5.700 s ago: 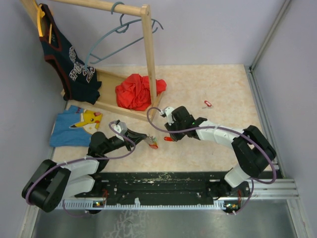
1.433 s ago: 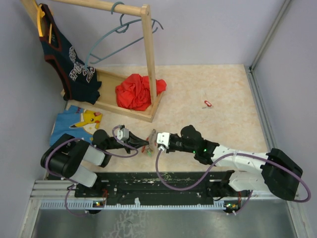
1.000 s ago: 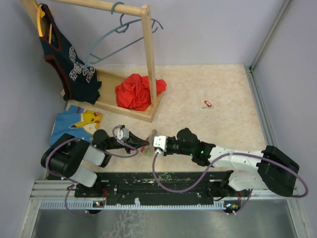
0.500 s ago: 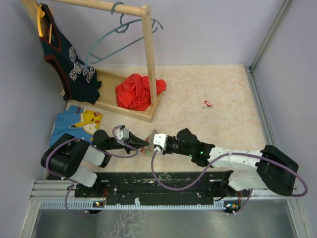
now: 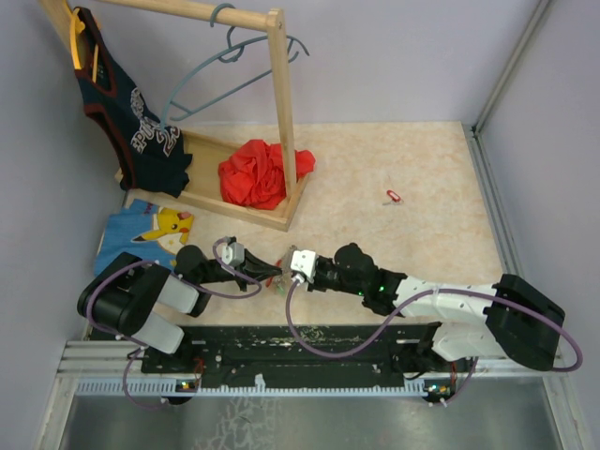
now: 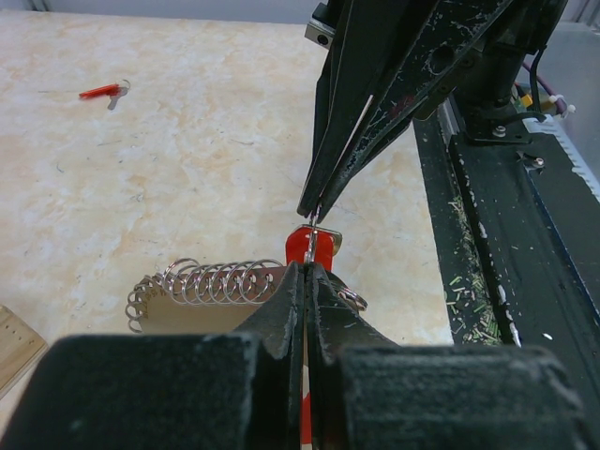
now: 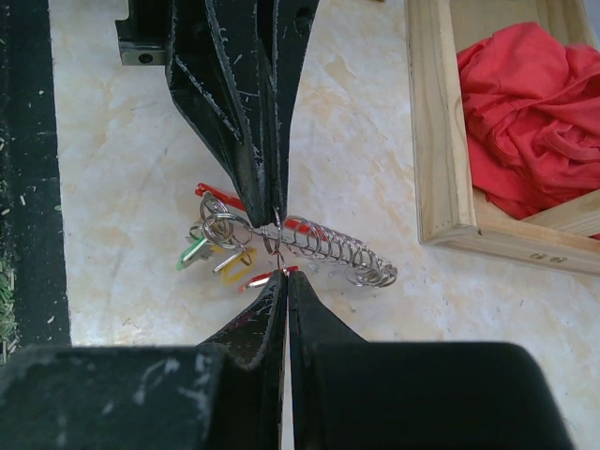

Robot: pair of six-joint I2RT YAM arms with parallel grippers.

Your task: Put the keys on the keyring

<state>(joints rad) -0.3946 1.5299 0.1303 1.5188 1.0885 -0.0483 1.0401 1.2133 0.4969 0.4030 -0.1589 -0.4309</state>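
Note:
My left gripper (image 5: 269,272) and right gripper (image 5: 285,269) meet tip to tip near the table's front edge. In the left wrist view my left gripper (image 6: 306,270) is shut on the keyring, whose spring-like coil of wire loops (image 6: 202,281) lies to its left. The coil also shows in the right wrist view (image 7: 330,247). My right gripper (image 7: 284,277) is shut on a red key (image 7: 265,277), held against the ring. A green key (image 7: 192,253) and a yellow key (image 7: 230,262) hang from the ring. Another red key (image 5: 393,196) lies alone at the far right.
A wooden clothes rack (image 5: 281,103) with a grey-blue hanger (image 5: 225,56) and a dark jersey (image 5: 122,103) stands at the back left. Red cloth (image 5: 258,173) lies in its base. A blue shirt (image 5: 145,239) lies behind my left arm.
My right gripper has carried the red key left to the left gripper's tips, closing the last gap over the past second. The left gripper has moved down a little and turned.

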